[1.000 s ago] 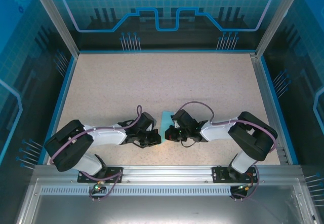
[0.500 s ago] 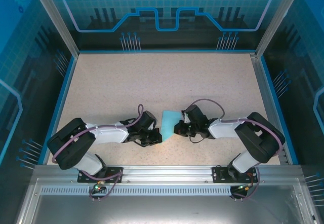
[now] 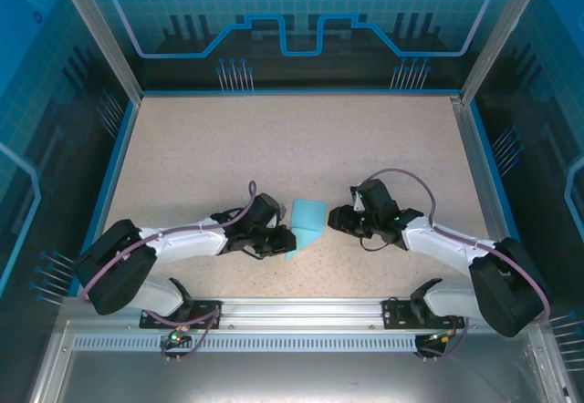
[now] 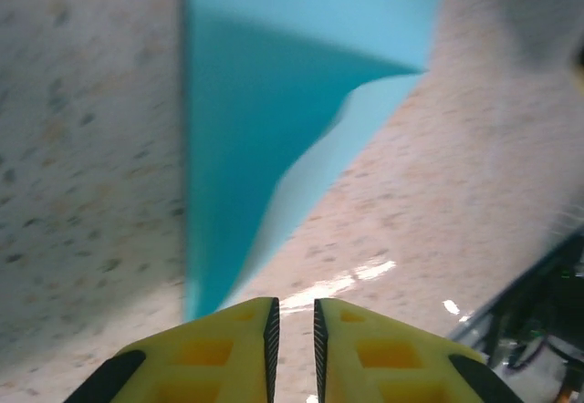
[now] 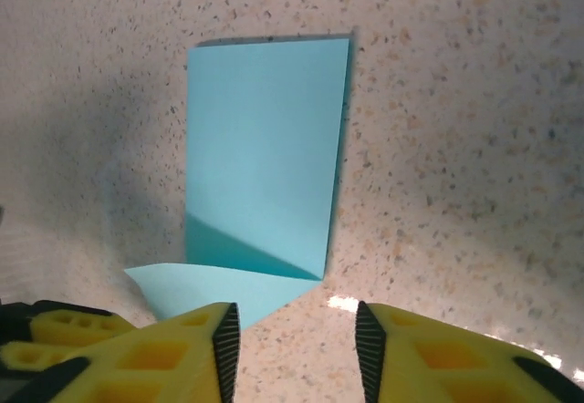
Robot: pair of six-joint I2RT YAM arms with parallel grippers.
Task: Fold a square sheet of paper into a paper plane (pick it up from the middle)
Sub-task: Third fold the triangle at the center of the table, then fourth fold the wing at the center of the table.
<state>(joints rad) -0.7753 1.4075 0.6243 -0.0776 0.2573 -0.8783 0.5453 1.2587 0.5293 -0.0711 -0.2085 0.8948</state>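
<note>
The light cyan sheet of paper (image 3: 307,222) lies on the table between my two grippers, folded into a narrow rectangle with a diagonal flap at its near end, not a pointed paper plane. In the left wrist view the sheet (image 4: 246,129) is ahead and to the left. My left gripper (image 3: 281,239) (image 4: 293,316) sits just short of its near corner, jaws a narrow gap apart with bare table between them. In the right wrist view the sheet (image 5: 265,148) lies flat ahead. My right gripper (image 3: 334,219) (image 5: 295,330) stands open and empty, with the flap passing behind its left finger (image 5: 196,348).
The speckled beige table (image 3: 301,139) has a blue rim and glass walls around it. The aluminium rail (image 3: 301,312) with both arm bases runs along the near edge. Free table surface stretches behind the paper.
Both grippers were shut close together over the paper. They have let go and drawn apart; the right arm has swung to the right, and more of the paper shows.
</note>
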